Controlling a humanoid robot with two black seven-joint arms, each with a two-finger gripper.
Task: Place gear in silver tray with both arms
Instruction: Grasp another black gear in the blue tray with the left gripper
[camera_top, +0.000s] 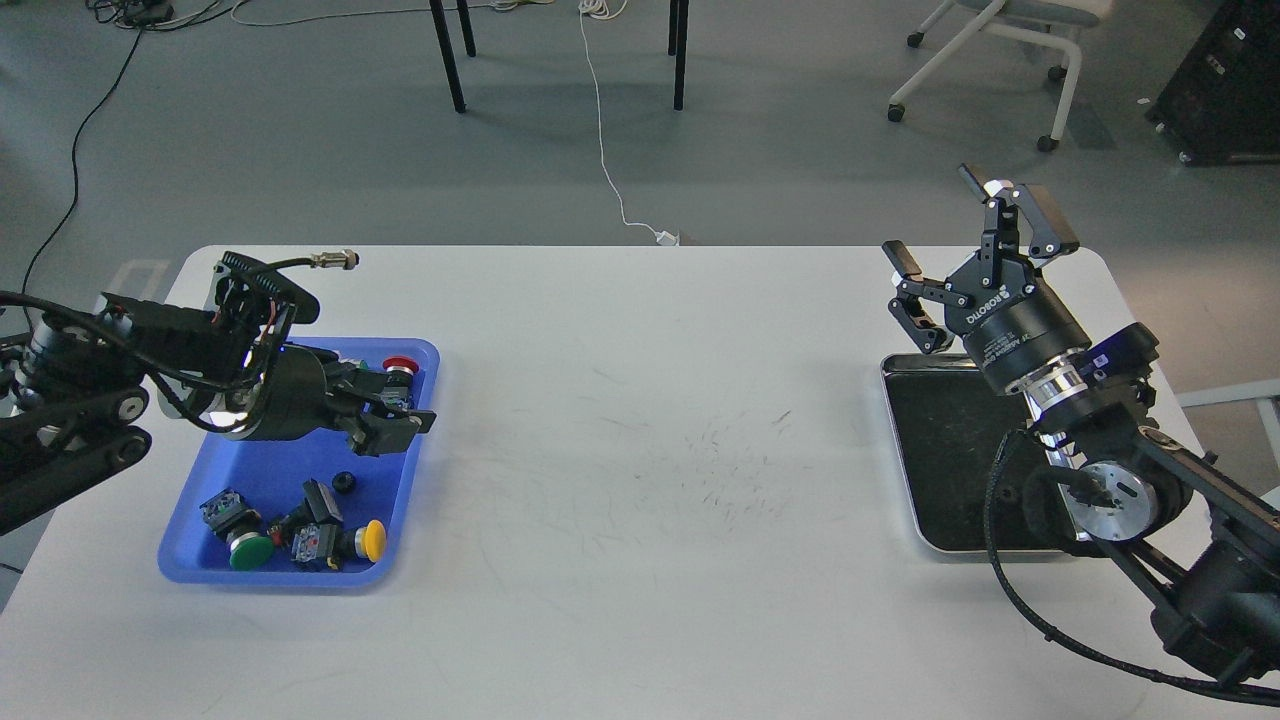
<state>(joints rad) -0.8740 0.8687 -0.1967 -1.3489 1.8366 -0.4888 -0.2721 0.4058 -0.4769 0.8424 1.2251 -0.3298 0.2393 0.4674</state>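
Observation:
The silver tray (940, 450) lies at the right of the white table; my right arm covers its right half. My right gripper (978, 243) is open and empty, pointing up and away, raised over the tray's far edge. A small black gear (344, 482) lies in the blue tray (250, 460) at the left. My left gripper (392, 408) hangs low over the far part of the blue tray, a little beyond the gear, with its fingers apart and nothing held.
The blue tray also holds several push-button switches: a red one (399, 366), a green one (249, 551) and a yellow one (373, 540). The table's far edge runs behind both grippers. Chair legs and cables lie on the floor beyond.

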